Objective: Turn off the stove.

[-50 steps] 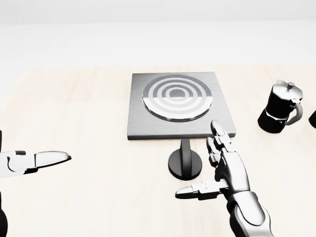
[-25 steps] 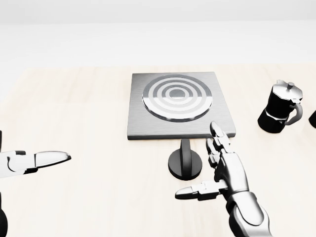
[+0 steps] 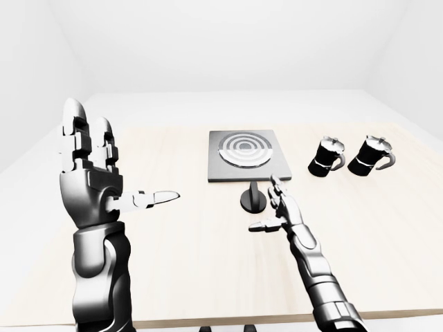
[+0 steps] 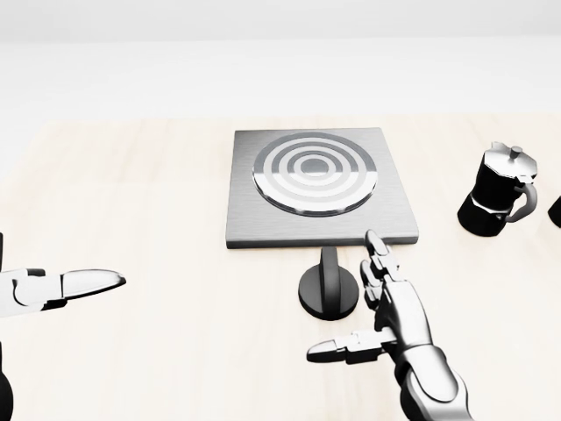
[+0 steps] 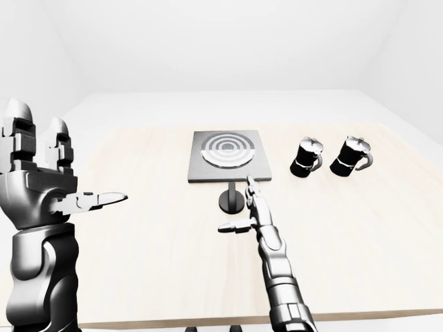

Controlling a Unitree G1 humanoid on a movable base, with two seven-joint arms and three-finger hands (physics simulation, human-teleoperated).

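A grey square stove (image 4: 320, 184) with a ringed burner lies on the pale wooden table (image 4: 158, 193), near the middle of the head view. Just below it stands its black round knob (image 4: 329, 285) with an upright handle. My right hand (image 4: 355, 303) is open immediately right of the knob, fingers (image 4: 377, 254) stretched toward the stove's lower edge and thumb pointing left below the knob. It does not grip the knob. My left hand (image 3: 111, 173) is raised at the left, open and holding nothing, far from the stove.
Two black-and-silver moka pots (image 3: 327, 158) (image 3: 370, 155) stand to the right of the stove. The table's near edge (image 3: 228, 319) runs along the bottom of the left-eye view. White walls surround the table.
My right hand has shifted slightly left and down in the head view, nearer the knob's right side. The left hand, stove and knob look unchanged.
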